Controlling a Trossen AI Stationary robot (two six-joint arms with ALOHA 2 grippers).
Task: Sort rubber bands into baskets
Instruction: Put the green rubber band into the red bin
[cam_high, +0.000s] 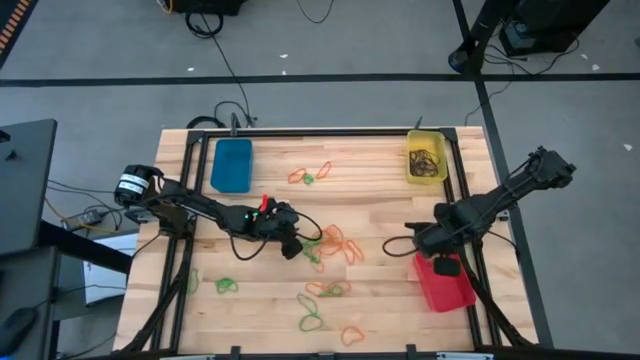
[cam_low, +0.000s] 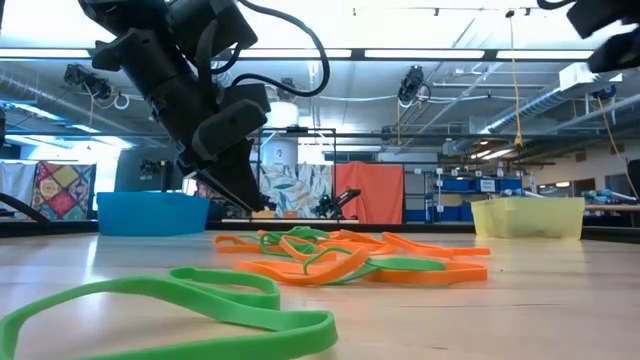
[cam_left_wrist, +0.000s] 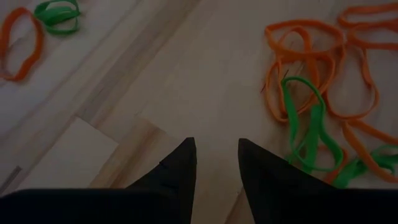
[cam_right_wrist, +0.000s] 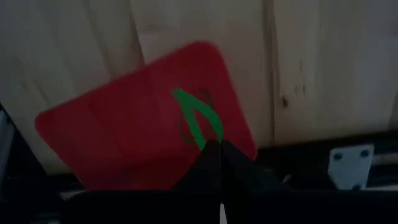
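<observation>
1. High view: wooden table (cam_high: 260, 300) with three baskets – blue basket (cam_high: 231, 165) at the far left, yellow basket (cam_high: 426, 157) at the far right holding dark bands, red basket (cam_high: 443, 282) at the near right. Left gripper (cam_high: 293, 247) sits mid-table just beside the orange and green rubber bands (cam_high: 335, 243); more bands lie scattered nearer and farther on the table. Right gripper (cam_high: 447, 265) is over the red basket.
2. Low view: left arm comes down near the blue basket (cam_low: 152, 212), fingers low over the wood beside an orange/green pile (cam_low: 350, 255). A green band (cam_low: 190, 305) lies closest to the camera. Yellow basket (cam_low: 528, 217) is at the right.
3. Left wrist view: left gripper (cam_left_wrist: 216, 163) with fingers spread, nothing between them, bare wood below; orange and green bands (cam_left_wrist: 311, 118) just beside it.
4. Right wrist view: right gripper (cam_right_wrist: 219, 149) pressed together, pinching a green band (cam_right_wrist: 198, 121) that hangs over the red basket (cam_right_wrist: 124, 137).
</observation>
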